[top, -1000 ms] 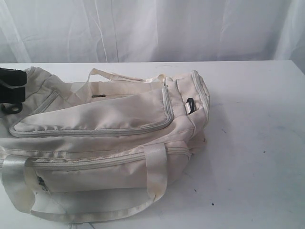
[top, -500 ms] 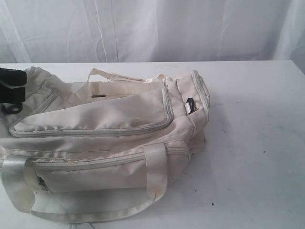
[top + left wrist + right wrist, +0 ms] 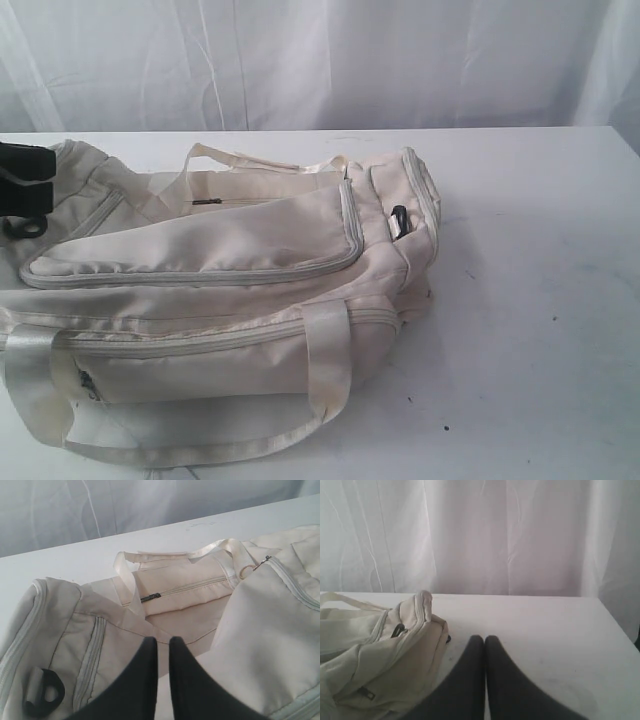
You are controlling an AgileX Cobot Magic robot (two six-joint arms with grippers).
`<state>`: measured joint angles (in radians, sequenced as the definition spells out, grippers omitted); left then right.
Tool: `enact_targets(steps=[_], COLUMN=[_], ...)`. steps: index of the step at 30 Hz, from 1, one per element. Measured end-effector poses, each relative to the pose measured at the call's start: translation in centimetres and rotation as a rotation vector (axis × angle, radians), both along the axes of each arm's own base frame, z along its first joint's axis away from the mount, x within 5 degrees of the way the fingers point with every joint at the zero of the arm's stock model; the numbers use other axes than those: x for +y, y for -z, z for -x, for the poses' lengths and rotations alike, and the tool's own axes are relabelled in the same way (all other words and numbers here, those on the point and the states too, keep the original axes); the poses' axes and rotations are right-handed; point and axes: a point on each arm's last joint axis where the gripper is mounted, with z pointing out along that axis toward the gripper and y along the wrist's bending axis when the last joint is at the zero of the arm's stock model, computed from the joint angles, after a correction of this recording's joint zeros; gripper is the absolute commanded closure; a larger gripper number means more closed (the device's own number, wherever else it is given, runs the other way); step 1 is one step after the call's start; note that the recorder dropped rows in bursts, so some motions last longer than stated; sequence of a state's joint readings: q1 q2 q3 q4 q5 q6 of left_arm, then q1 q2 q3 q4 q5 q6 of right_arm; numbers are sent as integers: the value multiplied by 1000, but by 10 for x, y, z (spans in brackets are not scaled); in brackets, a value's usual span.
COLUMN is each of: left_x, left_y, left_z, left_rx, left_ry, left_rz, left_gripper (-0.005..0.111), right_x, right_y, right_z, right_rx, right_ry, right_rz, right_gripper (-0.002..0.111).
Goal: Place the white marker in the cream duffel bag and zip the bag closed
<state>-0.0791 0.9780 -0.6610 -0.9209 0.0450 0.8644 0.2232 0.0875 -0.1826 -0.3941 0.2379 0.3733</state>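
Observation:
The cream duffel bag (image 3: 200,250) lies on the white table (image 3: 540,300), its top flap folded over and the main opening gaping toward the back. The white marker is hidden or out of view. My left gripper (image 3: 160,642) hovers over the bag's opening edge (image 3: 190,595), its black fingers a narrow slit apart with nothing seen between them; in the exterior view it shows as a black shape (image 3: 22,185) at the bag's left end. My right gripper (image 3: 484,640) is shut and empty above bare table beside the bag's right end (image 3: 380,650); it is outside the exterior view.
Black strap rings sit at both bag ends (image 3: 45,697) (image 3: 399,220). A metal ring pull (image 3: 246,572) hangs at the flap's corner. A glossy handle (image 3: 325,370) loops over the bag's front. A white curtain (image 3: 350,60) closes the back.

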Motion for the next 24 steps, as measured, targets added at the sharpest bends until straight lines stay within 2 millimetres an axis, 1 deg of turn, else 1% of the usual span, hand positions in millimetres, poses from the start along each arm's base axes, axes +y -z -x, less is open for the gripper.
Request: enact_targets(steps=[9, 13, 19, 24], left_x=[0, 0, 0, 0], left_y=[0, 0, 0, 0], left_z=[0, 0, 0, 0], left_rx=[0, 0, 0, 0], left_ry=[0, 0, 0, 0], left_rz=[0, 0, 0, 0], left_gripper=[91, 91, 91, 91], right_x=[4, 5, 4, 6], right_y=[29, 40, 47, 48], right_z=[-3, -2, 1, 1], right_rx=[106, 115, 84, 77], right_ry=[-29, -36, -45, -65], right_rz=[-63, -74, -55, -5], right_gripper=[108, 108, 108, 108])
